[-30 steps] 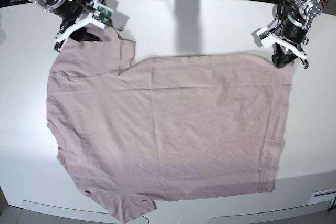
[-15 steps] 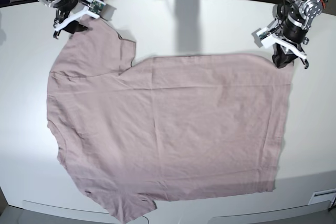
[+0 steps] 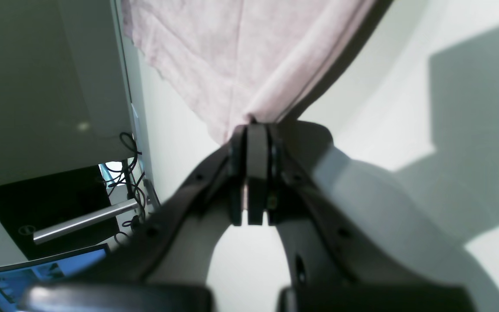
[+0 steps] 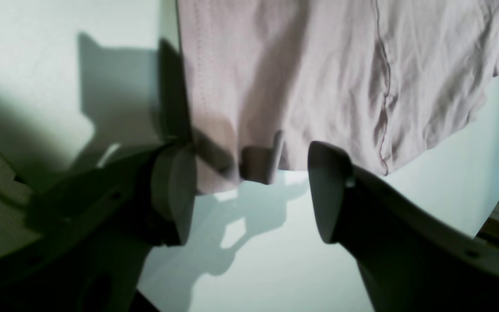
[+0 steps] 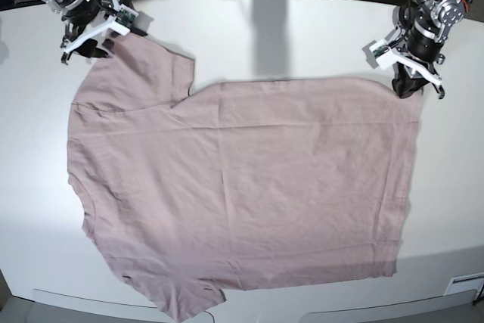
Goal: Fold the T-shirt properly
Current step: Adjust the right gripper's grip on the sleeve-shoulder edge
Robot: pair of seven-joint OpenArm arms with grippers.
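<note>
A dusty pink T-shirt lies spread flat across a white table, its body broad and lightly creased, one short sleeve reaching toward the far corner where the right gripper hangs.

That gripper stands released: in the right wrist view its two dark fingers are parted wide, with nothing between them. The sleeve's hemmed edge lies just ahead of the fingertips, flat on the table apart from a small turned-up flap of cloth in the gap, touching neither finger as far as can be told. The sleeve's seam runs away from the gripper toward the shirt's shoulder.

At the opposite far corner, the left gripper is clenched on the shirt's hem corner. The left wrist view shows its dark jaws pressed together, a pinch of pink fabric drawn into them at the tip and fanning out ahead of the gripper in a tight ridge. Beyond that ridge the cloth flattens onto the table.

The rest of the shirt stretches away from both grippers toward the near edge of the table, where the second sleeve lies close to the table's rim.
</note>
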